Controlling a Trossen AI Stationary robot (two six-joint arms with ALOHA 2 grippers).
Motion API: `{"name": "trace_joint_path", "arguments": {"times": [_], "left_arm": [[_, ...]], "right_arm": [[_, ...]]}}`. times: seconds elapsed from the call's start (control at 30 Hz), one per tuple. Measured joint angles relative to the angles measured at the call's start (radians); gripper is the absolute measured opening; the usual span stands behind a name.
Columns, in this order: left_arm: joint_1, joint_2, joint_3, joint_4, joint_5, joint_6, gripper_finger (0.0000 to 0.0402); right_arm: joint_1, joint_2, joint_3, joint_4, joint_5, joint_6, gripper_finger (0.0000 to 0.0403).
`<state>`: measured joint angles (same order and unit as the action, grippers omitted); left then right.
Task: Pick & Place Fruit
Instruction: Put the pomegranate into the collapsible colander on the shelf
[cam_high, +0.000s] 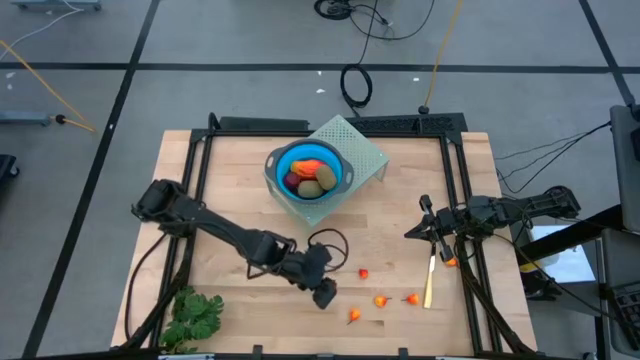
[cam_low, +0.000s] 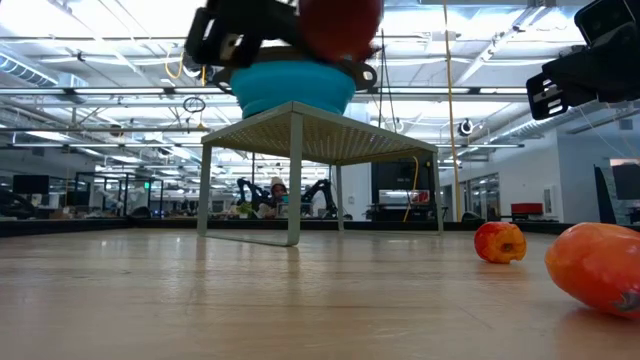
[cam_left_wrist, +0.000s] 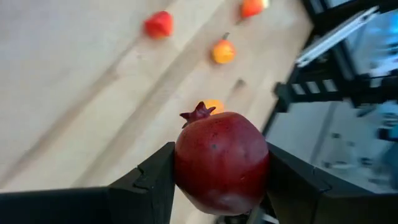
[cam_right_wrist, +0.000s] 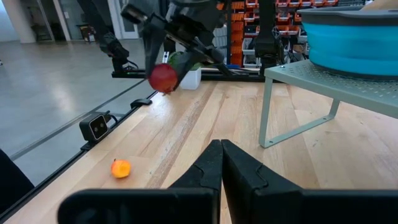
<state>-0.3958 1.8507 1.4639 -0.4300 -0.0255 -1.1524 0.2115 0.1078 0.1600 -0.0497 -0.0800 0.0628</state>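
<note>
My left gripper (cam_high: 325, 292) is near the table's front middle, shut on a dark-red ball with a small crown (cam_left_wrist: 221, 165). The ball also shows in the right wrist view (cam_right_wrist: 163, 78) and in the low view (cam_low: 340, 25), above the table. A blue bowl (cam_high: 305, 172) on a pale green perforated stand (cam_high: 365, 150) holds a red-orange piece (cam_high: 312, 166), olive-brown ovals (cam_high: 318, 182) and a dark-red ball (cam_high: 292, 181). Several tiny orange-red fruits (cam_high: 381, 300) lie on the wood near the front. My right gripper (cam_high: 412, 232) is shut and empty at the table's right. My left gripper pinches the dark-red ball by its two opposite sides (cam_left_wrist: 183, 168), one finger (cam_left_wrist: 152, 180) on each side. The fingers slant down from the table's left. The ball is lifted clear of the table, with its crown (cam_left_wrist: 197, 114) pointing away from the wrist.
A thin yellow stick (cam_high: 429, 280) lies at the front right, with one tiny fruit (cam_high: 452, 262) beside it. A leafy green bunch (cam_high: 195, 315) lies at the front left corner. A black cable loop (cam_high: 328, 243) hangs from my left arm. A black frame (cam_high: 200, 180) borders the table.
</note>
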Motion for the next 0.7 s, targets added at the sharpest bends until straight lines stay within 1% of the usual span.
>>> {"name": "trace_joint_path", "arguments": {"times": [0.1,0.3,0.5,0.6,0.7], "left_arm": [[-0.028,0.000,0.000,-0.071,-0.060,0.004,0.0200],[-0.091,0.000,0.000,-0.260,-0.211,-0.046,0.0200],[-0.155,0.000,0.000,-0.366,-0.380,-0.080,0.0200],[-0.181,-0.016,0.000,-0.440,-0.445,-0.125,0.0200],[-0.200,-0.061,0.000,-0.545,-0.522,-0.190,0.0200]], "right_arm": [[0.000,0.000,0.000,0.000,0.000,0.000,0.0000],[0.000,0.000,0.000,0.000,0.000,0.000,0.0000],[0.000,0.000,0.000,0.000,0.000,0.000,0.0000],[0.000,0.000,0.000,0.000,0.000,0.000,0.0000],[0.000,0.000,0.000,0.000,0.000,0.000,0.0000]]}}
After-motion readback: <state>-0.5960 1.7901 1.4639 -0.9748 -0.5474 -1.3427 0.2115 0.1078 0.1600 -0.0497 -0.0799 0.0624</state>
